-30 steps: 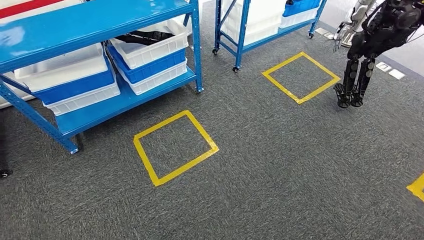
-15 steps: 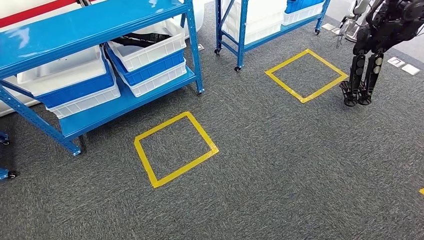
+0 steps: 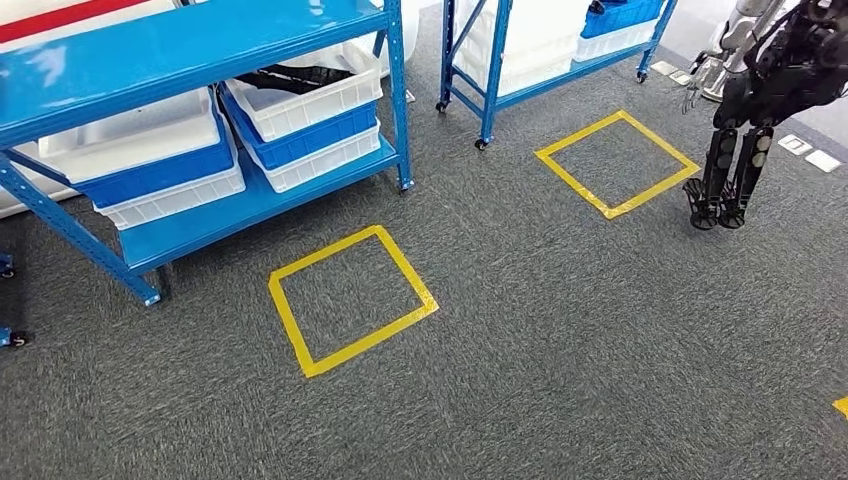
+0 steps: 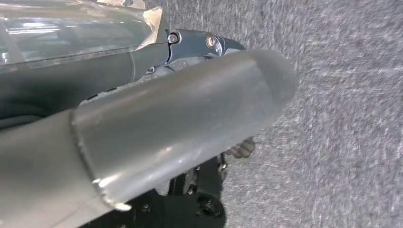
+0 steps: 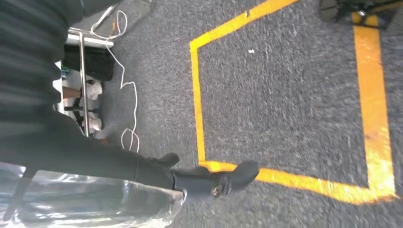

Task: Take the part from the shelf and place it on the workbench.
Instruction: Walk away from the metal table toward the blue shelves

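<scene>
A dark part (image 3: 300,75) lies in the upper white bin (image 3: 330,100) on the blue shelf (image 3: 250,200) at the far left of the head view. The bin sits on a stack of blue and white bins. My left hand (image 4: 190,118) hangs over grey carpet, its thick grey thumb stretched out and nothing in it. My right hand (image 5: 199,180) also hangs low, its dark fingers (image 5: 240,173) straight and apart above a yellow tape line, holding nothing. Both hands are far from the shelf.
A yellow tape square (image 3: 350,298) marks the carpet in front of the shelf, and another (image 3: 617,163) lies further right. A second blue shelf (image 3: 540,60) stands behind. Another dark robot (image 3: 770,80) stands at the far right. White cables (image 5: 126,95) trail on the floor.
The whole picture has shifted a little, so the camera has moved; the shelves and tape squares keep their places relative to each other. My hands hold nothing throughout.
</scene>
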